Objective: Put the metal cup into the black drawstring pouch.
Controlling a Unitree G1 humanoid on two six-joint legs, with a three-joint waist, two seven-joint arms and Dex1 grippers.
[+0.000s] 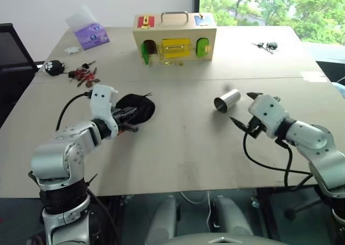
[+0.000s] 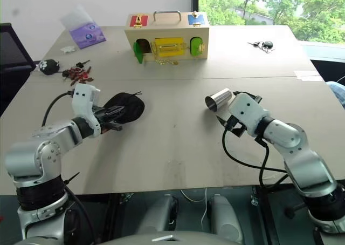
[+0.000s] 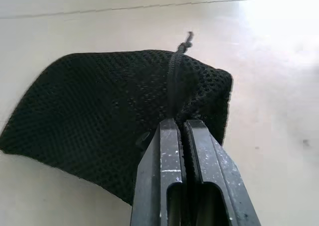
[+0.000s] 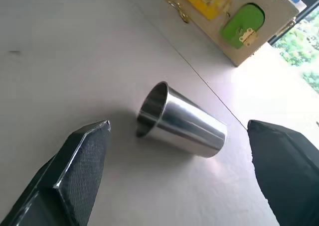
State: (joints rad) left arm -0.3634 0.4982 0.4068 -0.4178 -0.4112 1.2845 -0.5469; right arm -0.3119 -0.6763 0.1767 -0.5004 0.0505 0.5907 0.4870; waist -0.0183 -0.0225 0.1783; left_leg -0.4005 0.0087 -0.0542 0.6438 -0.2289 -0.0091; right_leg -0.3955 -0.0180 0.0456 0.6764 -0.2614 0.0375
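So my left end effector (image 1: 131, 127) is pinched on the floppy black drawstring pouch (image 1: 137, 108), left of centre on the desk (image 1: 178, 153). Right end effector (image 4: 177, 173), wide open, is just short of the metal cup (image 4: 180, 121) lying sideways mid-frame; slick, light, stiff, so I'd squeeze mid-body.

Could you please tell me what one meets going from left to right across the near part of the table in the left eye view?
Left gripper → black drawstring pouch → metal cup → right gripper.
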